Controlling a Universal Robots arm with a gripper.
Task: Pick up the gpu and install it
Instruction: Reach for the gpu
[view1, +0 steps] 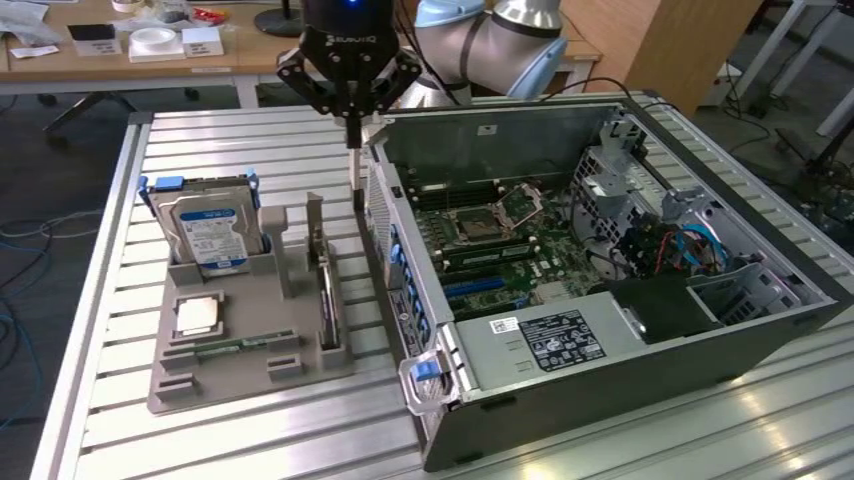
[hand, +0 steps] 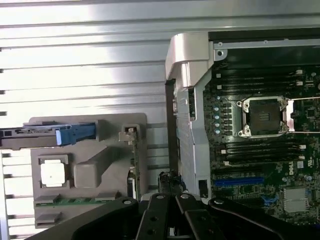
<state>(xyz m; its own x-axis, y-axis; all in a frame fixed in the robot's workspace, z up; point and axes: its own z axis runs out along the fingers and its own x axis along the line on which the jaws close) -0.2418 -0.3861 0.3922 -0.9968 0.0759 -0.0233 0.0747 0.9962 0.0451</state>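
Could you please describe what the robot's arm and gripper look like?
The arm is built of rounded silver-grey segments with pale blue joint caps. The gripper is black, with a boxy body bearing small white lettering and a blue light above it. Its jointed linkage fingers are black too, pinned with visible bolts.

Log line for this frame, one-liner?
gpu: upright in gray holder | tool: at gap between holder and open case, not touching gpu | install: not done
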